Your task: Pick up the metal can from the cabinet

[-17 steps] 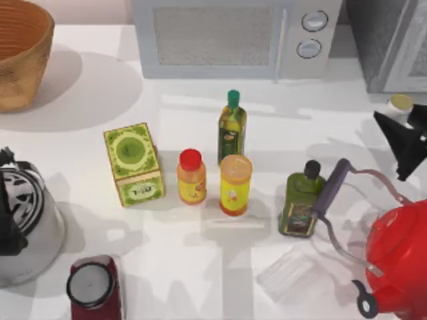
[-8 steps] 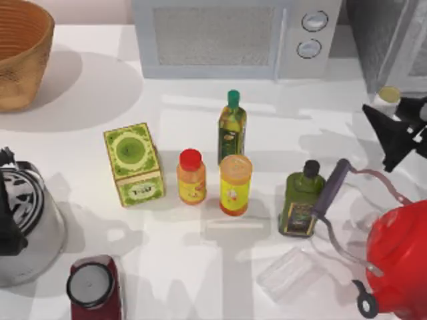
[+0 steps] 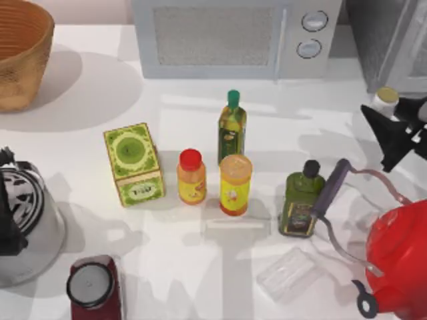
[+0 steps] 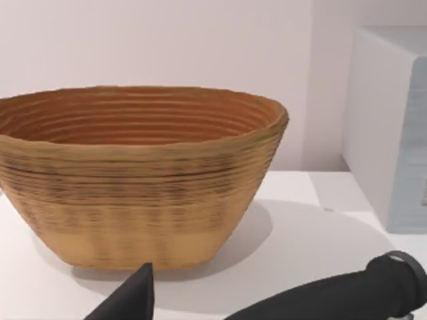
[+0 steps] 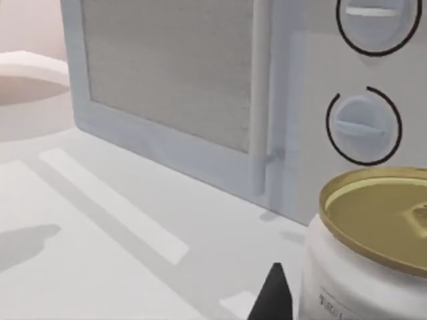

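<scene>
Kettle handle [image 4: 333, 300] and my parked left gripper sit at the table's left edge. Farther right, my right gripper [image 3: 395, 130] is right beside the metal can [image 3: 385, 98], not yet holding it, just before the grey cabinet [image 3: 387, 40].

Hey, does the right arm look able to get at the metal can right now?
Probably yes. The right gripper sits right beside the metal can near the cabinet, with nothing between them. The left gripper is far off.
</scene>
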Available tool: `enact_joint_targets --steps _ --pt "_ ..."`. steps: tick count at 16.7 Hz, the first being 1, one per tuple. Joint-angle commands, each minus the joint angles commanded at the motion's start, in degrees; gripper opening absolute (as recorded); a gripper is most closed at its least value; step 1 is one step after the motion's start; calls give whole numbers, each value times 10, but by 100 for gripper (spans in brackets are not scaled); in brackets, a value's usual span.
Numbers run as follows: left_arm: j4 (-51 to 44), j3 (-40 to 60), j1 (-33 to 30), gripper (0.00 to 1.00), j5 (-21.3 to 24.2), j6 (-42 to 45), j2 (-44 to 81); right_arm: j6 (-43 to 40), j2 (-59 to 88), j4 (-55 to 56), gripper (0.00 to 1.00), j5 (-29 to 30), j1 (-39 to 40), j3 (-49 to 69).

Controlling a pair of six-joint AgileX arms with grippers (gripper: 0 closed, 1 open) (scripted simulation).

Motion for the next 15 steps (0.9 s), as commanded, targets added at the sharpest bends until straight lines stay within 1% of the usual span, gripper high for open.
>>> enact_joint_targets --steps 9,10,15 --pt "0 0 0 100 0 0 0 0 0 0 98 0 0 0" --pt "0 0 0 100 0 0 0 0 0 0 100 0 0 0" --pt "0 0 0 100 0 0 0 0 0 0 100 0 0 0"
